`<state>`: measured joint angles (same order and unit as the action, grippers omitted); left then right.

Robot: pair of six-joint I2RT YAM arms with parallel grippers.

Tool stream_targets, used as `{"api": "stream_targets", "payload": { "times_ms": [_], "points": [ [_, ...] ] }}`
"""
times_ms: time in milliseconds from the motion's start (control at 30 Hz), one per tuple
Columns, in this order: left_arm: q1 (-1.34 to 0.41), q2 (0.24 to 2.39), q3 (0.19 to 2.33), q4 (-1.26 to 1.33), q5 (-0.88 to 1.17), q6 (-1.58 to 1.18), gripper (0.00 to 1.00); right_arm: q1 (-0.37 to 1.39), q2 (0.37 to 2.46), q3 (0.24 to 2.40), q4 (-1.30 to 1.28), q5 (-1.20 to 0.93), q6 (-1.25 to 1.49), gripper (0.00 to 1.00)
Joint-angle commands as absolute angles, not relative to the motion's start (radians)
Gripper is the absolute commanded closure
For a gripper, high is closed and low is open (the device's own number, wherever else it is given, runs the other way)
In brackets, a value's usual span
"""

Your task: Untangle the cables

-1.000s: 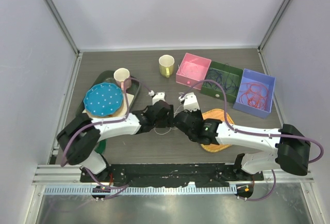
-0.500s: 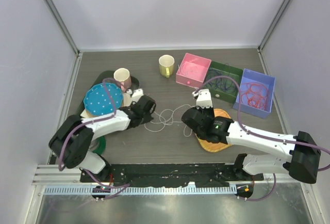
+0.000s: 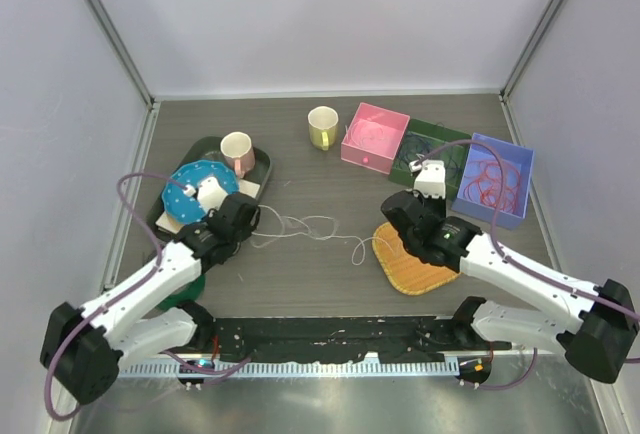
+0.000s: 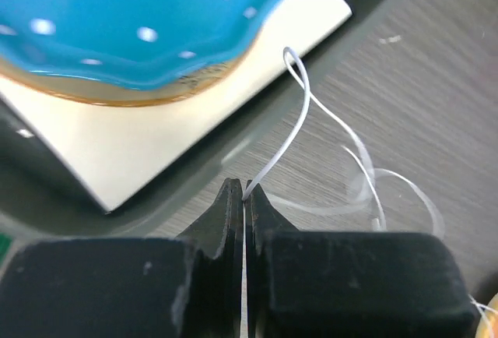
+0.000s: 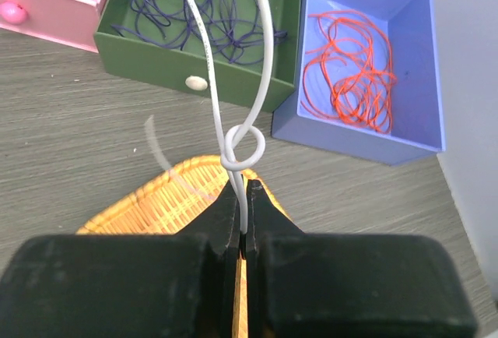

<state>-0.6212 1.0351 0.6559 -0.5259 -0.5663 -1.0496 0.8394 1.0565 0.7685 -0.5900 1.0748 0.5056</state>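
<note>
A thin white cable point(image 3: 310, 226) lies in loose loops on the grey table between the two arms. My left gripper point(image 3: 245, 216) is shut on one end of the white cable point(image 4: 289, 132), low beside the dark tray point(image 4: 194, 186). Over the woven mat point(image 5: 167, 198), my right gripper point(image 5: 245, 188) is shut on the white cable point(image 5: 243, 147), just below a small knot. In the top view the right gripper point(image 3: 402, 218) is at the mat's far edge. Purple cables point(image 5: 204, 3) lie in the green box and orange-red cables point(image 5: 350, 69) in the lavender box.
A blue dotted plate point(image 3: 195, 186) rests on a cream board in the dark tray point(image 3: 258, 162), with a pink cup point(image 3: 237, 147) behind it. A yellow mug point(image 3: 322, 127), pink box point(image 3: 375, 137), green box point(image 3: 432, 157) and lavender box point(image 3: 495, 179) line the back right. The mat point(image 3: 415, 272) lies near right.
The two grippers have drawn apart, the left toward the tray, the right back toward the boxes. The left gripper has shut on the white cable, which still lies in loose loops between them.
</note>
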Motion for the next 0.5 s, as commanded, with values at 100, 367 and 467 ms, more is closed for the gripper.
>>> {"api": "stream_targets", "payload": {
  "times_ms": [100, 367, 467],
  "points": [
    [-0.600, 0.754, 0.669, -0.816, -0.798, -1.186, 1.00, 0.828, 1.045, 0.726, -0.384, 1.040, 0.218, 0.99],
    [-0.600, 0.583, 0.580, -0.596, -0.576, -1.039, 1.00, 0.819, 1.120, 0.918, -0.273, 0.980, 0.137, 0.99],
    [-0.600, 0.636, 0.542, -0.487, -0.445, -0.973, 1.00, 0.819, 1.118, 1.009, -0.136, 0.939, 0.069, 0.99]
  ]
}}
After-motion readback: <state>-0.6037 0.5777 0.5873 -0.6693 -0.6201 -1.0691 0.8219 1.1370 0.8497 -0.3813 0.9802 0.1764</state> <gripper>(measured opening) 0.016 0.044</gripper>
